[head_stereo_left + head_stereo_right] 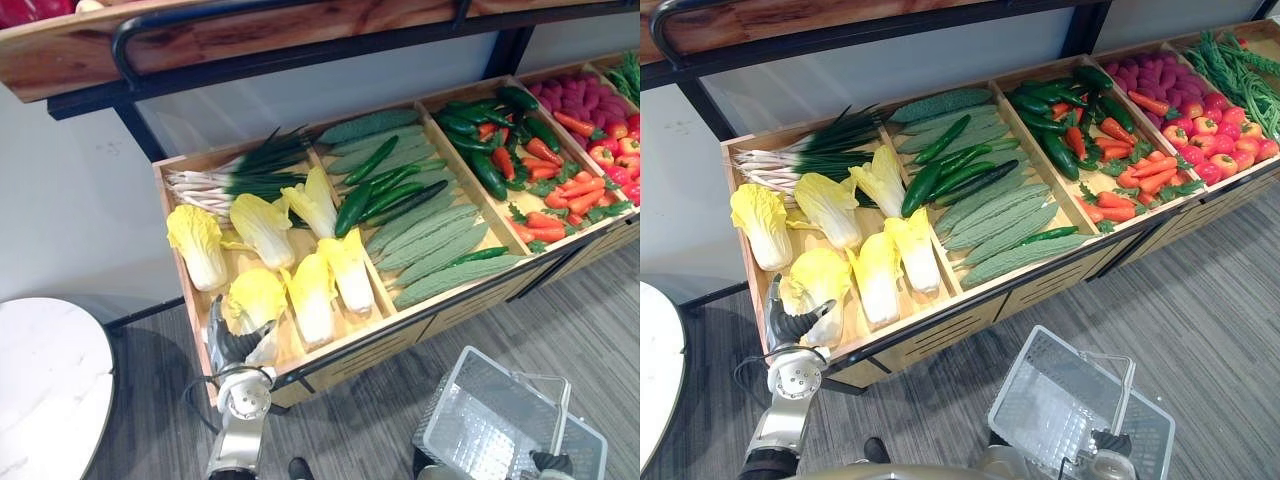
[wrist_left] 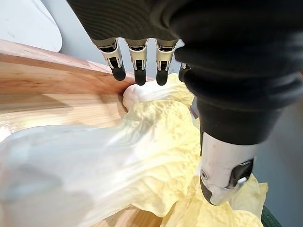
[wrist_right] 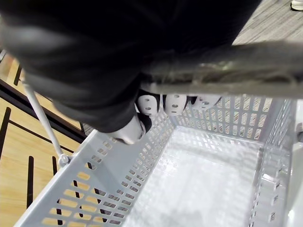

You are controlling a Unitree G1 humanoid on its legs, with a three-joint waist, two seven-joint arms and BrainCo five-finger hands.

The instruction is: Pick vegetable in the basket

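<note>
The left hand and right hand alike wear a dark ribbed cover above silver, dark-tipped fingers, on a silver-grey arm with a round wrist joint.

The vegetable is a napa cabbage with crinkled pale yellow leaves and a white ribbed stalk. It lies on its side in the front corner of the leftmost wooden compartment, close beside others of its kind. The left hand reaches over it with its fingers straight, and their dark tips are still clear of the stalk. The basket is silver-grey plastic with perforated walls. It hangs open side up, well apart from the cabbage, with the right hand curled round its handle.
</note>
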